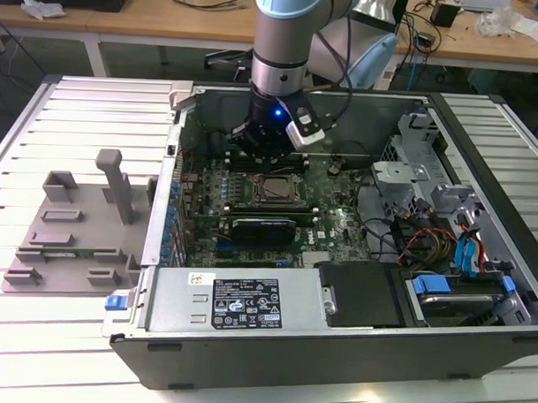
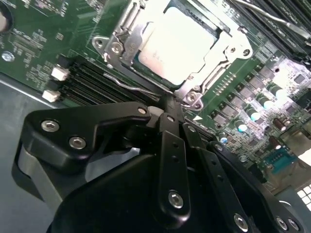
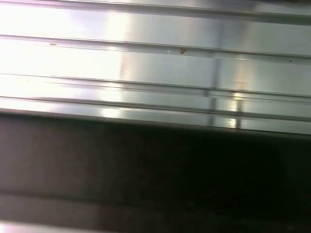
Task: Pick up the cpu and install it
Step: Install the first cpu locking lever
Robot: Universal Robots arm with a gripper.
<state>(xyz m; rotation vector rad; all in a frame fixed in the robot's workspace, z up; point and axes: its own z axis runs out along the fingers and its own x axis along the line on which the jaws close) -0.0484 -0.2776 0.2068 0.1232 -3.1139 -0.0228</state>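
Hovering my gripper right at the socket's edge, fingers pinched together on nothing, since the cpu already sits flat inside the socket frame, so there's nothing left to carry. Everything's inside an open computer case lying on a slatted metal table, grey fixture tray alongside, cluttered wooden benches behind.

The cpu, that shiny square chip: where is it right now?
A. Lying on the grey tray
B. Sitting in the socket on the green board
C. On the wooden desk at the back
B. In the second wrist view the cpu lies inside the socket frame on the motherboard.
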